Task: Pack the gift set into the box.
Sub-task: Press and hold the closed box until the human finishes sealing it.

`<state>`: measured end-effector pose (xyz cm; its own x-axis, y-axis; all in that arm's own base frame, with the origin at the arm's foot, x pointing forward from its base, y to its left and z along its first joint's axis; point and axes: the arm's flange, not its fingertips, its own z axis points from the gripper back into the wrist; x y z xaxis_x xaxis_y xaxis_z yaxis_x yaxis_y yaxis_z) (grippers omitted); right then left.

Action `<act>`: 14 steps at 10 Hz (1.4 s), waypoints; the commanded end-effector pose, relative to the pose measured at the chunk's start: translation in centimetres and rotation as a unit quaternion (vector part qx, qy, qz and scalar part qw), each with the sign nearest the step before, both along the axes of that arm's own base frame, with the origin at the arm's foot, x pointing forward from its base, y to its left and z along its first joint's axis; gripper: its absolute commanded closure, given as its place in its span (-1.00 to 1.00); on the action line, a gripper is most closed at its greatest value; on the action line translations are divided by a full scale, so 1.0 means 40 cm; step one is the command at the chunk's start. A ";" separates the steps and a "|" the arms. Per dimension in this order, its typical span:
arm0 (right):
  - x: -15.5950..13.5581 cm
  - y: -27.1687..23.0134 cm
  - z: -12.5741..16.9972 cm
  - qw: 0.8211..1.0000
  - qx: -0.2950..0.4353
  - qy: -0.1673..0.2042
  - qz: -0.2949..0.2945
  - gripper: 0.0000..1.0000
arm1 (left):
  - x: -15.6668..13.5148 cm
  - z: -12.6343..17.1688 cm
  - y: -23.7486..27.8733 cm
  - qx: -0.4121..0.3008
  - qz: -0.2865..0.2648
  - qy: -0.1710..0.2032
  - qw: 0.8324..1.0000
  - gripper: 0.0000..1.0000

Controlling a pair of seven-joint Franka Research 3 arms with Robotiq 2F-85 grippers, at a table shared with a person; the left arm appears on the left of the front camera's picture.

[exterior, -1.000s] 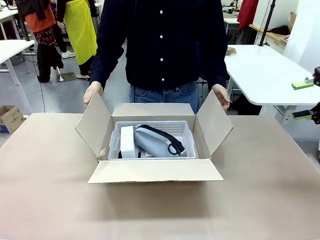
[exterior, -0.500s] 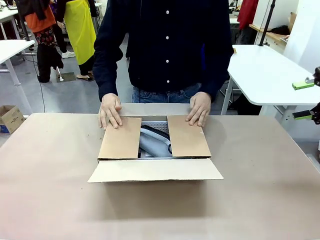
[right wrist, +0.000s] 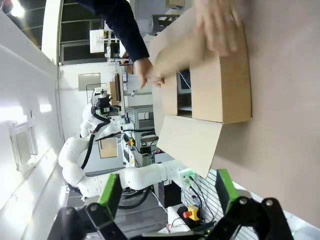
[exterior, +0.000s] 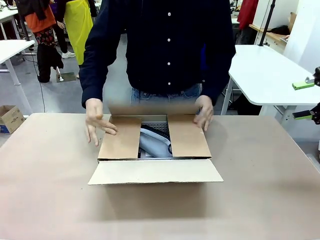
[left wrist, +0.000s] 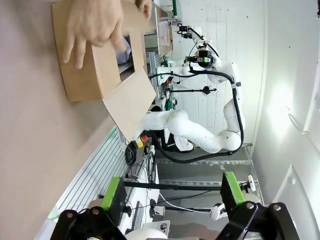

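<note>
up front, the person's hand (exterior: 95, 126) has slid off its side flap (exterior: 121, 139), i think to fold the far one; the pouch (exterior: 152, 142) lies inside the box (exterior: 155, 171). on the left wrist camera, my left gripper (left wrist: 170, 192) idles with fingers apart. on the right wrist camera, my right gripper (right wrist: 167, 192) is likewise spread, holding nothing.

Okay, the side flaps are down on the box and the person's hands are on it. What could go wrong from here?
1. The pouch shows through the gap in the top of the box. If it stands proud, the far flap may not close flat.
2. The near flap lies open toward the robot. An arm reaching in could catch it, or the person's hand.
</note>
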<state>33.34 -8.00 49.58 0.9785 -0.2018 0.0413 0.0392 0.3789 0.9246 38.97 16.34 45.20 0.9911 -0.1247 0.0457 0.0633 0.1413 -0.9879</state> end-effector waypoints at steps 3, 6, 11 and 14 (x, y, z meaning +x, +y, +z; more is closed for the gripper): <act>0.001 0.004 -0.004 1.000 0.007 -0.010 0.001 -1.00 | -0.008 0.002 -0.003 0.003 0.002 0.003 1.000 -1.00; 0.001 0.004 -0.004 1.000 0.007 -0.010 0.001 -1.00 | -0.008 0.002 -0.003 0.003 0.002 0.003 1.000 -1.00; 0.001 0.004 -0.004 1.000 0.007 -0.010 0.001 -1.00 | -0.008 0.002 -0.003 0.003 0.002 0.003 1.000 -1.00; 0.001 0.004 -0.004 1.000 0.007 -0.010 0.001 -1.00 | -0.008 0.002 -0.003 0.003 0.002 0.003 1.000 -1.00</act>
<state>33.33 -8.00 49.58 0.9786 -0.2015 0.0409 0.0393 0.3788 0.9247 38.97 16.35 45.20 0.9911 -0.1247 0.0457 0.0633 0.1413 -0.9879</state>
